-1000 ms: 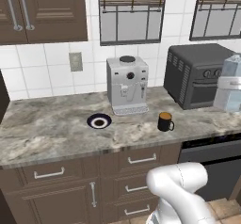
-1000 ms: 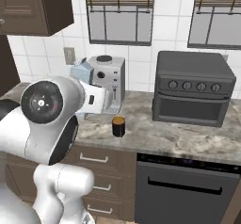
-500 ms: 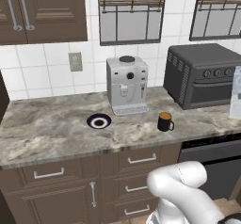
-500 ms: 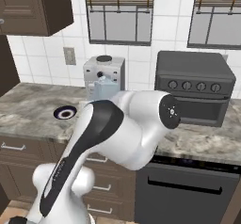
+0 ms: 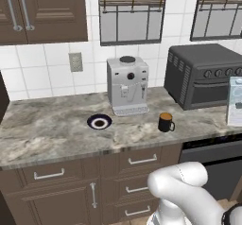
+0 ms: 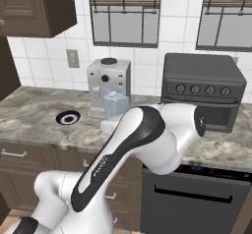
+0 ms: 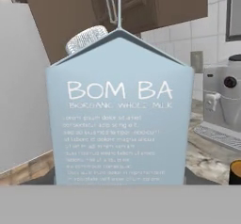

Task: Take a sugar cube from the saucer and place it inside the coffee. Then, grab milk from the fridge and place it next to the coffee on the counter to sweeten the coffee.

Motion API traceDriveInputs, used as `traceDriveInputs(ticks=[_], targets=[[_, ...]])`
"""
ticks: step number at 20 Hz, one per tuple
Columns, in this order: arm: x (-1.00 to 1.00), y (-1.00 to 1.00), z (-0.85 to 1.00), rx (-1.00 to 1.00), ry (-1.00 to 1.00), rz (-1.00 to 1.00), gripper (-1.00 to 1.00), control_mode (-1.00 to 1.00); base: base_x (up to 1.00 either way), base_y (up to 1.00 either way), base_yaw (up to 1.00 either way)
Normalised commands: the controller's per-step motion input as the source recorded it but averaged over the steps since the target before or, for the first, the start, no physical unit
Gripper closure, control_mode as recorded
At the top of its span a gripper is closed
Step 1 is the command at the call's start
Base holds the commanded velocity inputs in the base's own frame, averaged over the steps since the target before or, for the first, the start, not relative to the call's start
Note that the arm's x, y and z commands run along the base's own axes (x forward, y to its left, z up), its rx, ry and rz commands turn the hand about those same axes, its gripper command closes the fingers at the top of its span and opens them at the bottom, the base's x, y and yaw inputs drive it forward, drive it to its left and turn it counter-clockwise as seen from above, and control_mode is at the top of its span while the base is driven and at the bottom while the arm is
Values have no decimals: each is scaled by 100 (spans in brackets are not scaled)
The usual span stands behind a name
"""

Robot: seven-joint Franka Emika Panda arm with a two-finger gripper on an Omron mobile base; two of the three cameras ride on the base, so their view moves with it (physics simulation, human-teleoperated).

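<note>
Clamped on the milk (image 7: 120, 108): end effector (image 6: 114, 121) gripping the carton low down, jaws held wide by its body, fingertips themselves hidden behind the carton in the hand view. Carton upright, gable and cap on top, long axis vertical, printed face square to the hand camera. Airborne, not yet resting on the tabletop (image 5: 56, 134).

Key relation: the coffee (image 5: 165, 122) lies off to the right of the end effector and beyond it, low, just clipping the right edge of the hand view. Coffee machine (image 7: 226, 100) also to the right, further back than the mug. The saucer (image 5: 99, 122) sits past the mug again on that same line, well apart from the carton.

In the left base view the carton hangs at the far right edge, in front of the toaster oven (image 5: 205, 73), with open marbled top between it and the mug.

Judgement: milk leg of the task, in transit. Next needs a sideways carry toward the mug, then a straight drop to set the base flat just beside it. Should keep the carton vertical throughout; tall and narrow, so likely to tip if released tilted. Should stop short of the mug handle, which points toward the carton's side. Sugar cube too small to confirm from here.
</note>
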Motion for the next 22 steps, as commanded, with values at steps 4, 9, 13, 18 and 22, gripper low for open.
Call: traceDriveInputs(ticks=[4, 9, 13, 18, 22], targets=[[37, 0, -57, 0, -12, 9, 100, -100, 0, 0, 0], [70, 0, -45, -1, -7, 7, 100, -100, 0, 0, 0], [77, 0, -43, -3, -4, 10, 100, -100, 0, 0, 0], [12, -10, -31, -1, -5, 12, 100, -100, 0, 0, 0], [0, -1, -48, 0, -8, 10, 100, -100, 0, 0, 0]])
